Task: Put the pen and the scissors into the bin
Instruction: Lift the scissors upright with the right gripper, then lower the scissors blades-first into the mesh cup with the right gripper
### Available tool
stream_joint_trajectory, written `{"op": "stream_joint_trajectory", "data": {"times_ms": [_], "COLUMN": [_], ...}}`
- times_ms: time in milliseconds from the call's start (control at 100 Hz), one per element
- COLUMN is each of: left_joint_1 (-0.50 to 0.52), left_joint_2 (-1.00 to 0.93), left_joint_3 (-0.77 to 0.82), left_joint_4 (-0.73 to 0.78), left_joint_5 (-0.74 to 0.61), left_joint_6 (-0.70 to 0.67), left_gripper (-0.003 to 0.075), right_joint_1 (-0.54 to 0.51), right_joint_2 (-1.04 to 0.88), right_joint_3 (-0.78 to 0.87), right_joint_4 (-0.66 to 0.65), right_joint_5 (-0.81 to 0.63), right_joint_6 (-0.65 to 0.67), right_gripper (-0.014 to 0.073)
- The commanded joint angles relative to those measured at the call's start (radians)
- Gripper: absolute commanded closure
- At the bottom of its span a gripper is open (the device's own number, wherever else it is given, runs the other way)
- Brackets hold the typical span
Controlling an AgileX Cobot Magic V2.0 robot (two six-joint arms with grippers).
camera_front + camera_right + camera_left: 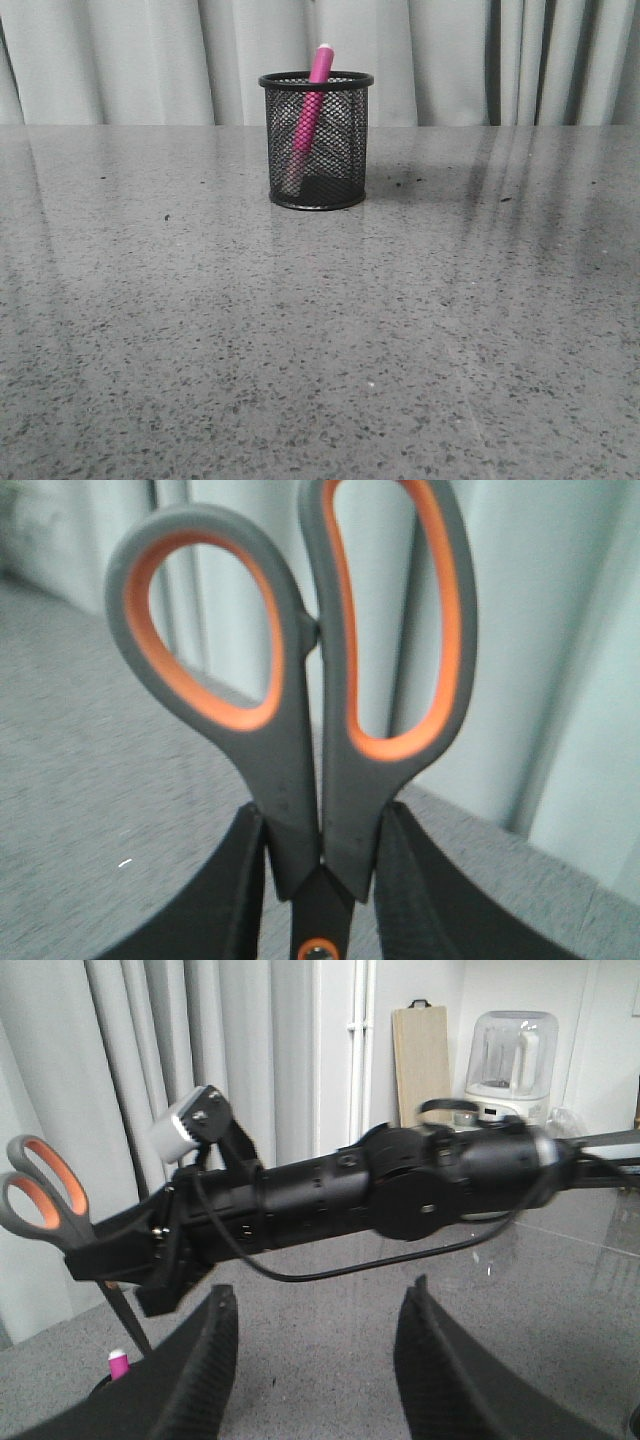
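Note:
The black mesh bin stands upright at the middle back of the table. The pink pen leans inside it, its pink cap above the rim. No scissors or arms show in the front view. In the right wrist view my right gripper is shut on the scissors just below the grey and orange handles, which point up. The left wrist view shows those scissors held blade-down above the pen's cap. My left gripper is open with nothing between its fingers.
Grey curtains hang behind the speckled table. In the left wrist view the right arm stretches across, its cable drooping. A wooden board and a blender stand beyond.

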Motion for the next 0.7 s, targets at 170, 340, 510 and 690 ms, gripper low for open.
{"op": "stream_joint_trajectory", "data": {"times_ms": [170, 340, 510, 690], "left_joint_1": [-0.008, -0.008, -0.008, -0.008], "left_joint_2": [0.001, 0.001, 0.001, 0.001], "left_joint_3": [-0.026, -0.026, -0.003, 0.032], "left_joint_4": [-0.006, -0.002, -0.001, -0.001], "left_joint_5": [-0.041, -0.014, -0.009, -0.025], "left_joint_6": [-0.012, -0.012, -0.012, -0.012], "left_gripper": [0.0397, 0.0397, 0.0397, 0.0397], "right_joint_1": [-0.097, -0.099, -0.099, -0.099], "right_joint_2": [0.1, 0.156, 0.18, 0.18], "right_joint_3": [-0.025, -0.021, 0.026, 0.109], "right_joint_4": [-0.016, -0.011, 0.043, 0.096], "right_joint_5": [-0.273, -0.28, -0.304, -0.326], "right_joint_6": [-0.006, -0.006, -0.006, -0.006], "right_gripper": [0.0666, 0.0666, 0.0666, 0.0666]}}
